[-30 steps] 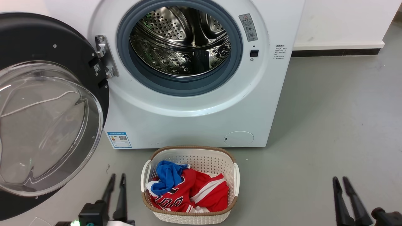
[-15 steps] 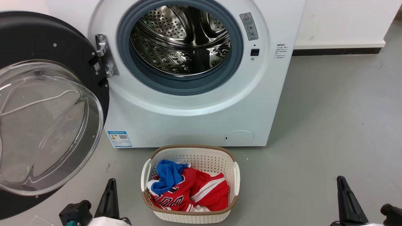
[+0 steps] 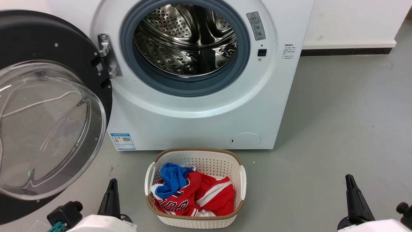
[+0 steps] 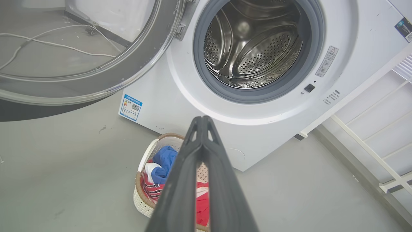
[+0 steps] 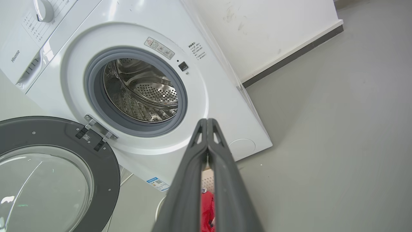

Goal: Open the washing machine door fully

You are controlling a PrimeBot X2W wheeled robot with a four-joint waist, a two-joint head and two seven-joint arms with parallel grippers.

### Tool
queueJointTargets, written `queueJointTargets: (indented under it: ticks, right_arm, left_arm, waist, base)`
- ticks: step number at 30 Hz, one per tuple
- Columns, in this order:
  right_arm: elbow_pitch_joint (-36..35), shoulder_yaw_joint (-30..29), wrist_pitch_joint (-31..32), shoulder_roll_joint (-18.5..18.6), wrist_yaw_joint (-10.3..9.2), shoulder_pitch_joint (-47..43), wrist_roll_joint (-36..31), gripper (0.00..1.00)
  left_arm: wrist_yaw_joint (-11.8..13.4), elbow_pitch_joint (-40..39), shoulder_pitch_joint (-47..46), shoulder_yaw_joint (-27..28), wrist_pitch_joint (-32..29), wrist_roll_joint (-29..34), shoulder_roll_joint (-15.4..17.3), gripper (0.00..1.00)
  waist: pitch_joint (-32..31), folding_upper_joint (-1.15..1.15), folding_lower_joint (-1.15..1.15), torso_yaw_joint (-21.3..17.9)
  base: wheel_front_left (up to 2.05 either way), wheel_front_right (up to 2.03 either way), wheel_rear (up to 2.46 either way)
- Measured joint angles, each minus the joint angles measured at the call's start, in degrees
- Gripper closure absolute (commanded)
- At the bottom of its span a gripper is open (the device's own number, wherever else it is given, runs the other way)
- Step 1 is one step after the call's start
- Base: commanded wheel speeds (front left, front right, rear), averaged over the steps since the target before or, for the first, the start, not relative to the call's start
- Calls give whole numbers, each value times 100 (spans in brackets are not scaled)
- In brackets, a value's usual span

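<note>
The washing machine door (image 3: 48,129) is hung open to the left of the washing machine (image 3: 193,122). A laundry basket (image 3: 196,223) is set on the floor (image 3: 338,129) just before the machine, and clothes (image 3: 196,196) are piled in it.

Down at the left pincer (image 3: 112,185) we've got a slim, matte charcoal blade tapering to a point, and behind it a glossy white forearm shell (image 3: 103,224) with a stubby black knob (image 3: 66,213) and a flash of teal trim (image 3: 55,227) at its edge. Over at the right pincer (image 3: 348,180) it's the same build: dark tapered blade, smooth white casing (image 3: 373,226), rounded black stud (image 3: 403,208). Up close from the wrists, each of the fingers (image 4: 182,180) is long, dark grey and smooth, widening toward the base, with a small triangular cut-out just under the tip.
</note>
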State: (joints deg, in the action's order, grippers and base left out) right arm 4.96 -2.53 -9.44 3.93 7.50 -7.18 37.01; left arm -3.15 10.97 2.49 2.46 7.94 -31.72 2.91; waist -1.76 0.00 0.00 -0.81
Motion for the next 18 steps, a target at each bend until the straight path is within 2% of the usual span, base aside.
queueJointTargets:
  ticks: [8,9,18]
  right_arm:
    - [99,5,152,25,-1,154,705,100]
    - [140,3,218,30,-1,194,951,100]
    - [249,1,360,47,-1,348,1639,100]
  left_arm:
    - [-54,35,-88,42,-175,-725,0,100]
    - [-75,49,-149,62,-232,-989,0,100]
    - [-120,83,-232,124,-413,-1707,0,100]
  waist:
    - [16,0,0,7]
    - [22,0,0,9]
    - [40,0,0,16]
  base:
    - [0,0,0]
    - [0,0,0]
    - [0,0,0]
